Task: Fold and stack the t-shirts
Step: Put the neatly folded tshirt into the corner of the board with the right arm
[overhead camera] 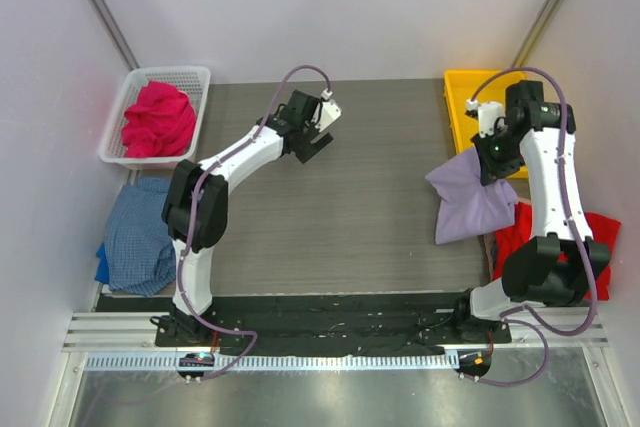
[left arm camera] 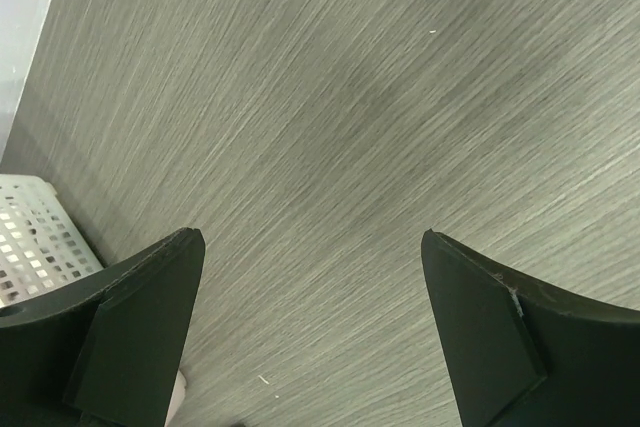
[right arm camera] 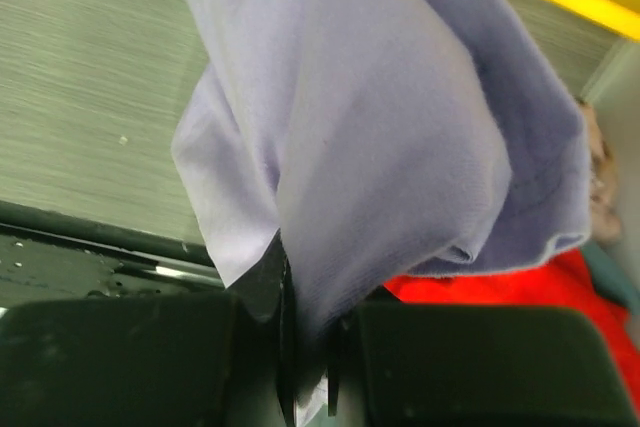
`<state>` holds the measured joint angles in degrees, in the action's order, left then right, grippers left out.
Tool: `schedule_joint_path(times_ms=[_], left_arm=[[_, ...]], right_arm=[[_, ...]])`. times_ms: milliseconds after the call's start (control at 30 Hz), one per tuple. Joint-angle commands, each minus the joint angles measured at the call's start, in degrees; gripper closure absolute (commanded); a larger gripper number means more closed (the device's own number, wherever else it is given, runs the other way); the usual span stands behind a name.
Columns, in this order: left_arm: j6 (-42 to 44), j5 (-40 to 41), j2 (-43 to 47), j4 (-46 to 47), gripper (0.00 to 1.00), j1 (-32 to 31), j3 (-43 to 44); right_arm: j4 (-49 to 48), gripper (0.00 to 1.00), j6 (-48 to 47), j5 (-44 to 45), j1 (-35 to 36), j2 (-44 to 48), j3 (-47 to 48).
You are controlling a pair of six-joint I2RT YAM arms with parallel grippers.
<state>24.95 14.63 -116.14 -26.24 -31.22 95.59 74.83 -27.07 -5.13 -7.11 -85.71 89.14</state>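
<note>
Pinched lavender shirt (right arm camera: 380, 147) in right gripper (right arm camera: 305, 317), bunched above tabletop (left arm camera: 350, 97); held left gripper (left arm camera: 310, 247) wide, empty. Likely needed right carrying it over the red pile, then letting go.

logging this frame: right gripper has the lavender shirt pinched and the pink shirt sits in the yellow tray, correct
Not quite. The pink shirt sits in the white mesh basket, as the top external view shows; the right gripper does pinch the lavender shirt.
</note>
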Motion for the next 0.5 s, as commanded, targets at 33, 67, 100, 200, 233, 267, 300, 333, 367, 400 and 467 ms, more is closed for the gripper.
schedule_joint_path(times_ms=[33,67,100,200,233,267,300,333,367,400,467], left_arm=[[0.5,-0.5,5.0,2.6,0.05,-0.2,-0.3],[0.4,-0.6,5.1,2.5,0.05,-0.2,-0.3],[0.3,-0.7,5.2,2.6,0.05,-0.2,-0.6],[0.1,-1.1,5.4,2.5,0.05,-0.2,-1.1],[0.1,-1.2,5.5,2.5,0.05,-0.2,-1.4],[0.0,-1.4,5.5,2.6,0.05,-0.2,-1.6],[0.0,-1.4,5.6,2.6,0.05,-0.2,-1.8],[0.1,-1.5,5.6,2.5,0.05,-0.2,-2.0],[0.1,-1.6,5.5,2.5,0.05,-0.2,-2.2],[0.2,-1.7,5.5,2.6,0.05,-0.3,-2.3],[0.1,-1.9,5.3,2.5,0.05,-0.2,-2.3]], right_arm=[[6.1,0.99,-3.9,6.4,-5.8,5.3,4.4],[6.9,0.99,-4.8,7.0,-6.5,6.5,4.6],[7.3,0.99,-5.3,7.3,-7.2,7.3,4.6],[8.9,0.99,-6.7,8.7,-8.7,9.8,4.8],[9.8,0.99,-6.9,9.5,-9.2,10.6,4.7],[10.3,0.99,-7.5,10.0,-9.4,12.0,4.5],[10.7,0.99,-7.7,10.7,-9.6,12.8,4.6],[11.4,0.99,-7.9,11.9,-9.9,13.5,4.6],[11.4,0.99,-7.9,12.7,-9.9,15.2,4.5],[11.4,0.99,-8.0,13.8,-10.0,16.1,4.2],[11.4,0.99,-8.3,16.1,-10.0,17.9,3.5]])
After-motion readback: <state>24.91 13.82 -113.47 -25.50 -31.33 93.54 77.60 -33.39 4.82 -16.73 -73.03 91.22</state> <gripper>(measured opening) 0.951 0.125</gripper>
